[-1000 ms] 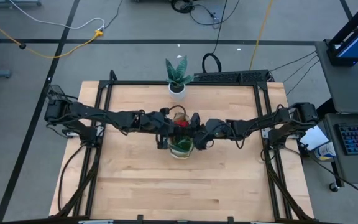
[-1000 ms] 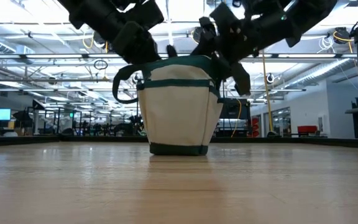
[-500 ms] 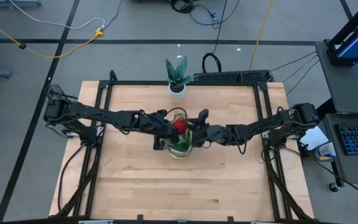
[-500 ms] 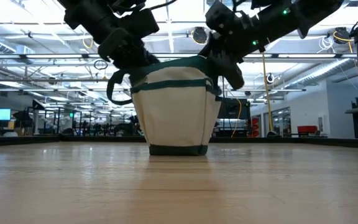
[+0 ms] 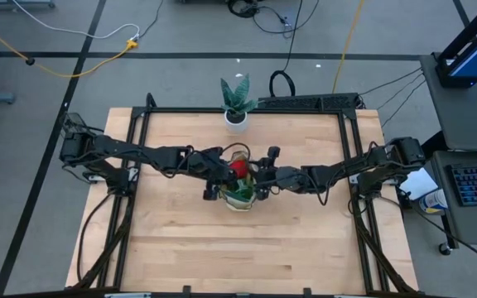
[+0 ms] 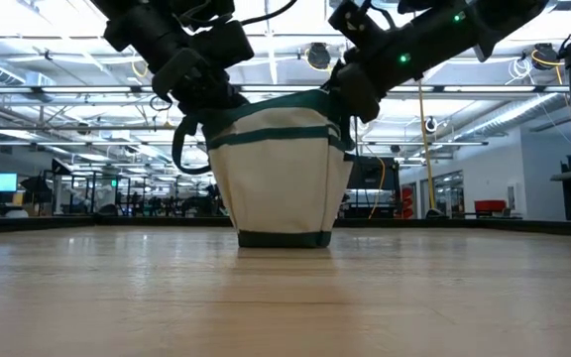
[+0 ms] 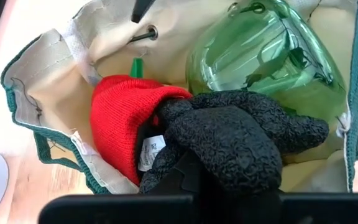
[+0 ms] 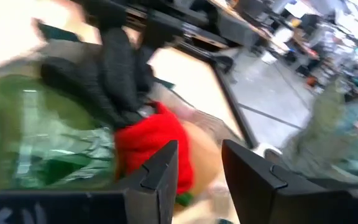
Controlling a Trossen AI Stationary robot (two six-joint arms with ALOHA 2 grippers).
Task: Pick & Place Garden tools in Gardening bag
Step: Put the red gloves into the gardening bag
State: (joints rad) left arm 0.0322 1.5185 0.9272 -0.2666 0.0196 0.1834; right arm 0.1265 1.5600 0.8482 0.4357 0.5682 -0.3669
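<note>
The beige gardening bag (image 6: 281, 178) with green trim stands upright mid-table, also seen in the high view (image 5: 240, 202). Inside it sits a green spray bottle (image 7: 260, 56). A glove (image 7: 229, 137) with a black hand part and a red cuff (image 7: 120, 118) lies in the bag's opening. My left gripper (image 5: 220, 175) is over the bag's left rim, shut on the glove. My right gripper (image 8: 199, 168) stands open at the bag's right rim (image 6: 330, 97), fingers nearly level. My left gripper comes slanting down from the table's left and has the glove by its black part (image 7: 191, 168). The bunched glove covers the fingers, so the hold itself is hidden. The red cuff lies in the bag's mouth beside the bottle. My right gripper: I cannot tell whether it touches the bag's rim.
A green plant in a white pot (image 5: 237, 116) stands at the table's far edge, behind the bag. Bare wood lies on the near half of the table (image 5: 238, 257). A dark loop handle (image 6: 181, 149) hangs at the bag's left side.
My right gripper has rolled about its own axis at the bag's right rim; its fingers, which were already at the bag's mouth, have hardly moved. My left gripper has tipped a little further down over the bag's left rim, still shut on the glove.
</note>
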